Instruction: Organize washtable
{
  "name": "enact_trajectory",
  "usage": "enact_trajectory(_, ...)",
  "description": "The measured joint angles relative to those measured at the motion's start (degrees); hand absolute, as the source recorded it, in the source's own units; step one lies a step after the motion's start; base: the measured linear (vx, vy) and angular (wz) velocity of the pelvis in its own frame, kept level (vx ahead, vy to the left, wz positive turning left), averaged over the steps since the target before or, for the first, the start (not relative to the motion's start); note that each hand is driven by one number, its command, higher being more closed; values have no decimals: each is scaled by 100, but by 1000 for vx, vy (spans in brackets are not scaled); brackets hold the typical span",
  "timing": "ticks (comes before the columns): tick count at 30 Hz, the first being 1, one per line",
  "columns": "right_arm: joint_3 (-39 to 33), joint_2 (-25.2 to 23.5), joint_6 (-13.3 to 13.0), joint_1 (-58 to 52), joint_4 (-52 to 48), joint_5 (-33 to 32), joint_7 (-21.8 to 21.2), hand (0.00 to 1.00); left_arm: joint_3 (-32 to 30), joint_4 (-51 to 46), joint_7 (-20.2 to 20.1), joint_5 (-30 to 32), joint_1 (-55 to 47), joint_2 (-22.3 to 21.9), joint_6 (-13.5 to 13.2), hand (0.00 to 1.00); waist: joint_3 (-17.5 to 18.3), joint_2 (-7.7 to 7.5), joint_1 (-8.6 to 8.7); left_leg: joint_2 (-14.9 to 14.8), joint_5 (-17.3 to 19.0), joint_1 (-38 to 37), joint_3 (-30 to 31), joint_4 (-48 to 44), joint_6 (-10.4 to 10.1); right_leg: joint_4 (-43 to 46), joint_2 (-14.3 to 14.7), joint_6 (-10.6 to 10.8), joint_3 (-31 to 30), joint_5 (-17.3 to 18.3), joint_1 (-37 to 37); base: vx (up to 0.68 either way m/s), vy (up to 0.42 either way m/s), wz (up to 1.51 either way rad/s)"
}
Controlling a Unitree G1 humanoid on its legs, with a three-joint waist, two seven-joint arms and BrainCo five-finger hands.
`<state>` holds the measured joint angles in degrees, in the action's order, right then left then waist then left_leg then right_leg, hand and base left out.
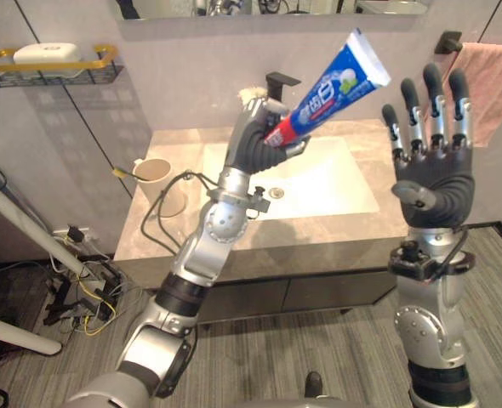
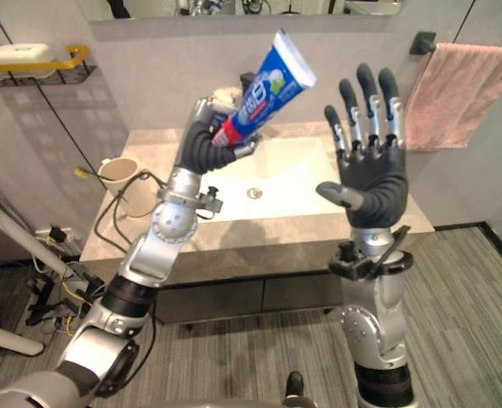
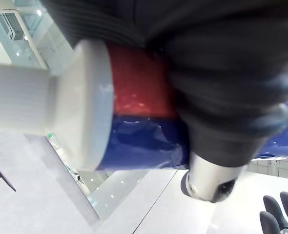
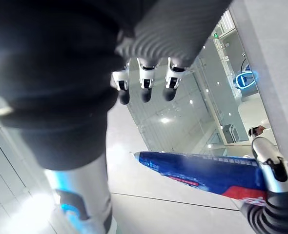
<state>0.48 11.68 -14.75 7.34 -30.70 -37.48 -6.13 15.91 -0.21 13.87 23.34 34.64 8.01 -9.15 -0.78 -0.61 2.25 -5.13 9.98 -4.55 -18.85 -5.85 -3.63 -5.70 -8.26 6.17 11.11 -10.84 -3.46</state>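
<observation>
My left hand (image 1: 264, 140) is raised above the washbasin and shut on the red cap end of a blue toothpaste tube (image 1: 336, 85). The tube slants up to the right, its flat end highest. In the left wrist view the tube's white cap (image 3: 51, 105) and red and blue body (image 3: 139, 126) sit under my curled fingers. My right hand (image 1: 434, 166) is held up to the right of the tube, palm facing me, fingers straight and spread, holding nothing. The right wrist view shows the tube (image 4: 202, 173) with my left hand (image 4: 276, 195) at its end.
A beige cup (image 1: 153, 174) stands on the stone counter (image 1: 174, 225) left of the white sink (image 1: 319, 183). A black tap (image 1: 281, 81) is behind my left hand. A yellow-railed shelf (image 1: 51, 64) with a white bar hangs at upper left. A pink towel (image 1: 498, 85) hangs at right.
</observation>
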Motion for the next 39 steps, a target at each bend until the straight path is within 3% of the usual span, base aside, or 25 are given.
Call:
enact_trajectory(9, 54, -4, -16, 233, 65, 174, 90, 0, 218, 0, -7, -11, -18, -113, -4, 100, -7, -13, 7, -1, -3, 21, 51, -2, 3, 0, -6, 0, 76, 0, 4, 0, 0, 0)
enact_trajectory(23, 929, -31, 81, 251, 297, 162, -34, 0, 503, 88, -5, -15, -16, -162, -3, 100, 4, -122, 0, 6, -9, 34, 111, -7, 1, 0, -11, 0, 138, -2, 27, -6, -6, 1)
enact_trajectory(39, 1147, -22, 156, 714, 695, 236, 77, 0, 729, 92, 12, -38, 13, -170, -17, 100, 37, -170, -5, 14, -25, 71, 171, -18, 23, 1, -64, -1, 214, -5, 41, -9, -7, 1)
